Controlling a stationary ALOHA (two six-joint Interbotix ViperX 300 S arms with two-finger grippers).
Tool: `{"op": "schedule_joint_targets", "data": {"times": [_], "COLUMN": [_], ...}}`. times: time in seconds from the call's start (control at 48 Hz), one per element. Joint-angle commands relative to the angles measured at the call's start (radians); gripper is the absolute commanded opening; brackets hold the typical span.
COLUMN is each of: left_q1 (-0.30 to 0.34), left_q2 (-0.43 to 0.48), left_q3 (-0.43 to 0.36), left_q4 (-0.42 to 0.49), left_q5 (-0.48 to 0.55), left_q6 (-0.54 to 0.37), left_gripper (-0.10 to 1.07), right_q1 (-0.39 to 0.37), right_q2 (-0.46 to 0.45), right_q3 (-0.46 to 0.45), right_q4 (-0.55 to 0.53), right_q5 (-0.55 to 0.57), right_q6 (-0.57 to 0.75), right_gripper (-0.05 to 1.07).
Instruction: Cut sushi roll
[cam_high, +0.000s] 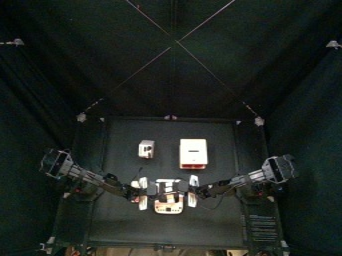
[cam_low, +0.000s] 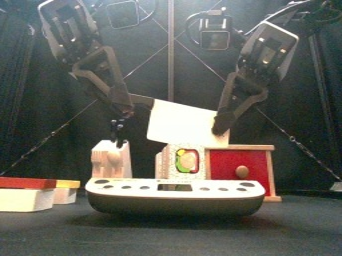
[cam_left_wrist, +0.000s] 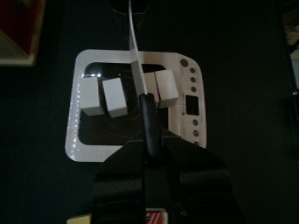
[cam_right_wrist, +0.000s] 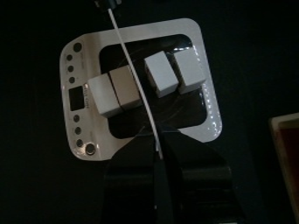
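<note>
Near the table's (cam_high: 127, 140) front edge, the white tray (cam_left_wrist: 187, 105) holds the sushi roll (cam_left_wrist: 117, 96) (already in pieces), above which both grippers, left (cam_left_wrist: 149, 103) and right (cam_right_wrist: 153, 131), hover, the left clamping a knife's handle and the right its blade (cam_left_wrist: 136, 44).

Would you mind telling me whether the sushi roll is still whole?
Already cut: the sushi roll lies as separate blocks with gaps on the white board.
</note>
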Motion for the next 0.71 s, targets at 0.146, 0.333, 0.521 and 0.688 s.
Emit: {"op": "schedule_joint_targets", "data": {"times": [0.146, 0.333, 0.521, 0.688], "left_q1": [-0.052, -0.078, -0.080, -0.080], "left_q2": [-0.008, 0.023, 0.048, 0.044], "left_q3": [-0.038, -0.043, -0.046, -0.051], "left_q4": [0.000, -0.012, -0.020, -0.017], "left_q5": [-0.017, -0.018, -0.017, -0.003], "left_q6": [-0.003, -0.005, -0.003, -0.002], "left_gripper": [0.42, 0.42, 0.42, 0.42], "right_q1": [0.015, 0.044, 0.044, 0.038], "right_q2": [-0.040, -0.040, -0.032, -0.029], "right_q3": [-0.006, 0.005, 0.002, -0.002], "right_q4": [-0.006, -0.005, -0.002, -0.002], "right_q5": [-0.002, -0.002, -0.002, -0.002], "right_q6": [0.008, 0.008, 0.009, 0.009], "right_gripper": [0.19, 0.19, 0.19, 0.19]}}
